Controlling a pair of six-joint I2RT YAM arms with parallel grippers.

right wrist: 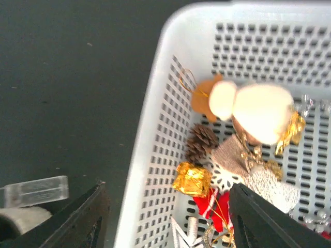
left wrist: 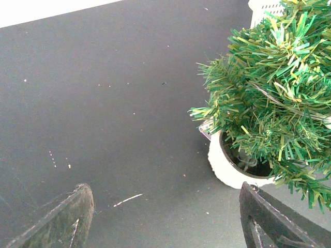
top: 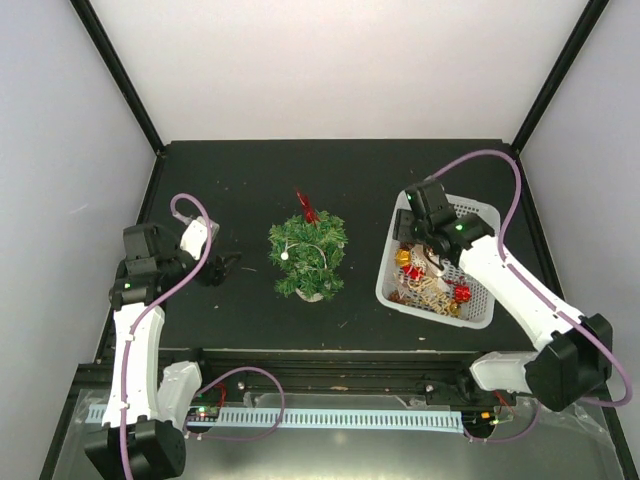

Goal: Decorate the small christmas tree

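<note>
- The small christmas tree (top: 308, 257) stands upright in its white pot (left wrist: 227, 165) on the dark table (top: 250, 180), midway between the two arms. A red piece (top: 307, 208) already sticks out at its far side, near the top.
- The white mesh basket (top: 389, 255) of ornaments sits just to the right of the tree, a strip of bare table between them.
- The right gripper (top: 415, 240) hangs over the basket wall nearest the tree. Its fingers are spread wide and hold nothing. In the wrist view one finger (right wrist: 88, 217) lies over the table on the tree side and the other over the basket's inside.
- Below it, inside the basket, lie a pine cone (right wrist: 201, 142), a gold foil ornament (right wrist: 192, 179) and a cream snowman-like figure (right wrist: 253, 108), among other tangled pieces.
- The left gripper (top: 215, 268) is raised to the left of the tree, pointed at it, fingers wide apart and empty.
- The step in hand looks like fetching an ornament, with nothing gripped yet.
- Next, the right gripper likely needs to shift away from the tree until both fingers clear the wall, then drop onto one piece. The gold ornament or pine cone lies closest, though neighbours crowd them.
</note>
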